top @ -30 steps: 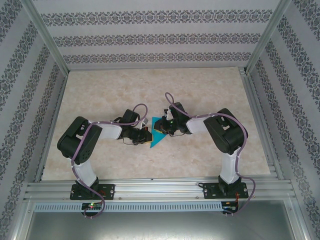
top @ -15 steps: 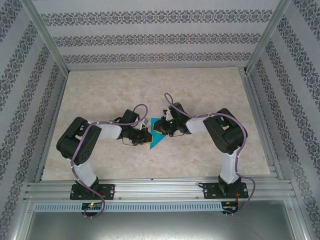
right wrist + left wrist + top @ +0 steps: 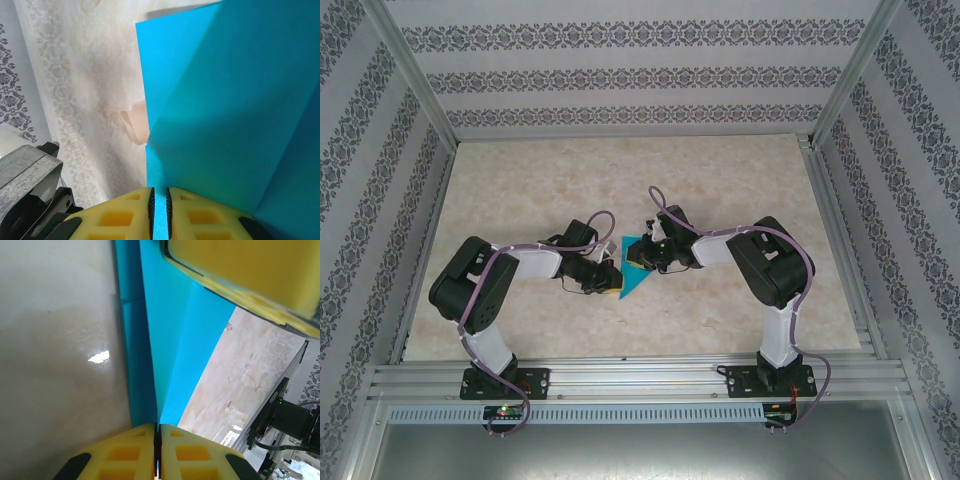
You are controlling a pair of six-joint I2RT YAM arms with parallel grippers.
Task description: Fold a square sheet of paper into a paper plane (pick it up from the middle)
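Observation:
The turquoise square sheet of paper (image 3: pixel 635 268) lies mid-table, folded into a layered shape that narrows to a point toward the near edge. My left gripper (image 3: pixel 617 281) meets it from the left near that tip. In the left wrist view its yellow fingers (image 3: pixel 135 450) are shut, with the paper's (image 3: pixel 170 340) folded edge running in between them. My right gripper (image 3: pixel 649 256) holds the far right part. In the right wrist view it (image 3: pixel 159 197) is shut on a strip of the paper (image 3: pixel 225 110). A right finger (image 3: pixel 240 270) shows at the top of the left wrist view.
The beige marbled table (image 3: pixel 740 190) stretches round the paper on all sides. Aluminium frame rails (image 3: pixel 620 375) run along the near edge, and patterned walls (image 3: pixel 620 80) close in the back and sides. Both arms bend inward over the middle of the table.
The left arm and its gripper have shifted slightly toward the near edge along the paper's left side. The right arm and the paper have stayed in place.

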